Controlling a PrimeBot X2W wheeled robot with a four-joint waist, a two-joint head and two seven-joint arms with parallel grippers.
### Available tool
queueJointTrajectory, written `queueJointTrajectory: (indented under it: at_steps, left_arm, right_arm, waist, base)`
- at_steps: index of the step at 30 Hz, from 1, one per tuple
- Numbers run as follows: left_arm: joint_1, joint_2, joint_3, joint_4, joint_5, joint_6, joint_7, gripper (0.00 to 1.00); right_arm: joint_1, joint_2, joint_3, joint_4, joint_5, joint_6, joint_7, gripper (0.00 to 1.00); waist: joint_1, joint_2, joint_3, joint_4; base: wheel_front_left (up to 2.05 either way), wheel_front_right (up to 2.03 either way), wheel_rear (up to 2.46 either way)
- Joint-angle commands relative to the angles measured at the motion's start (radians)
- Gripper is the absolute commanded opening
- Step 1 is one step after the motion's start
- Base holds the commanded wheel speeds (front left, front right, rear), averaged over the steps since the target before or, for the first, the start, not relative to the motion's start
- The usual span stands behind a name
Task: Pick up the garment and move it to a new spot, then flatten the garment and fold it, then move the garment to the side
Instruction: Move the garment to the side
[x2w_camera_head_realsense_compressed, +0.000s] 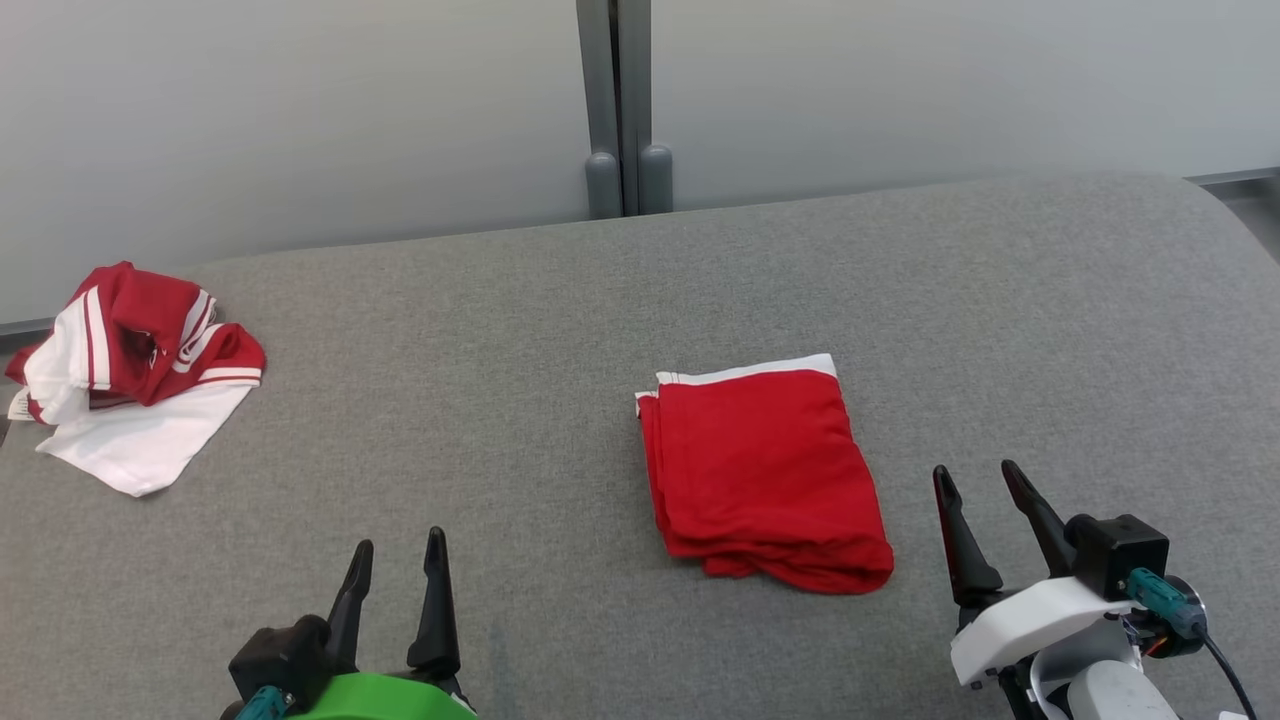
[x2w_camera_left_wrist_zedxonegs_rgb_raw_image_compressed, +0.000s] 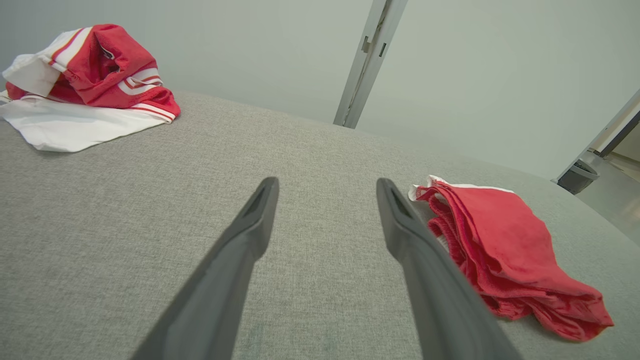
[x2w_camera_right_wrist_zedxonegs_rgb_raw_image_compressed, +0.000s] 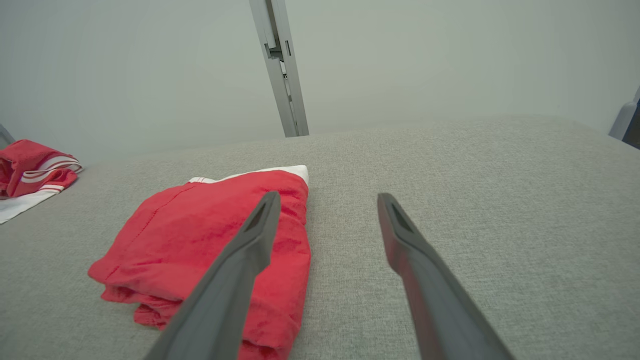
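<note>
**Folded garment awaits side move**

The left gripper (x2w_camera_head_realsense_compressed: 400, 540) and right gripper (x2w_camera_head_realsense_compressed: 975, 470) are held wide open and empty, seemingly readied for pickup. The folded red cloth garment with white hem (x2w_camera_head_realsense_compressed: 765, 470) is laid midway on the grey fabric tabletop (x2w_camera_head_realsense_compressed: 500, 400), near the right gripper. A crumpled red-and-white jersey (x2w_camera_head_realsense_compressed: 130, 370) is left far left, not obstructing.

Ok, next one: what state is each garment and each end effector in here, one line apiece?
Folded red garment: folded into a rectangle, lying on the grey table, nothing touching it.
Red-and-white garment: crumpled in a heap at the table's far left edge.
Left end effector: open, empty, over bare table.
Right end effector: open, empty, just right of the folded red garment.
</note>
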Motion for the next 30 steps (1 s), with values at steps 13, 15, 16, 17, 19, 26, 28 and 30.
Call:
queueJointTrajectory:
  at_steps: [13,15,16,17,19,26,28,30]
  left_arm:
    - [0.003,0.001,0.006,-0.001,0.002,0.005,-0.001,1.0]
    - [0.002,0.001,0.006,0.0,0.002,0.005,-0.001,1.0]
    - [0.002,0.001,0.006,0.0,0.003,0.004,-0.001,1.0]
    - [0.001,0.001,0.006,0.0,0.003,0.004,-0.001,1.0]
    - [0.001,0.001,0.006,0.0,0.004,0.003,-0.001,1.0]
    - [-0.007,0.001,-0.003,-0.004,0.003,0.003,-0.001,1.0]
    - [-0.012,0.001,-0.007,-0.005,0.001,0.003,-0.001,1.0]
    - [-0.022,0.001,-0.013,-0.01,-0.001,0.004,-0.001,1.0]
  right_arm:
    - [-0.005,-0.002,-0.001,0.001,-0.008,-0.001,-0.004,1.0]
    - [-0.006,-0.002,-0.001,0.004,-0.009,-0.001,-0.004,1.0]
    - [-0.007,-0.002,-0.001,0.004,-0.009,-0.002,-0.004,1.0]
    - [-0.008,-0.002,-0.001,0.005,-0.01,-0.001,-0.004,1.0]
    - [-0.01,-0.002,0.0,0.007,-0.012,-0.001,-0.004,1.0]
    - [-0.074,-0.003,0.0,0.058,-0.065,-0.001,0.01,1.0]
    - [-0.11,-0.003,-0.008,0.072,-0.081,-0.001,0.03,1.0]
    - [-0.159,-0.003,-0.014,0.088,-0.103,-0.001,0.068,1.0]
  waist:
    - [0.0,0.0,0.002,0.002]
    - [0.0,0.0,0.002,0.002]
    - [0.0,0.0,0.002,0.002]
    - [0.0,0.0,0.003,0.003]
    - [0.0,0.0,0.004,0.003]
    - [0.0,0.0,0.012,0.009]
    - [0.0,0.0,0.017,0.012]
    - [0.0,0.0,0.029,0.019]
  base:
    - [0.0,0.0,0.0]
    - [0.0,0.0,0.0]
    - [0.0,0.0,0.0]
    - [0.0,0.0,0.0]
    - [0.0,0.0,0.0]
    - [0.0,0.0,0.0]
    - [0.0,0.0,0.0]
    - [0.0,0.0,0.0]
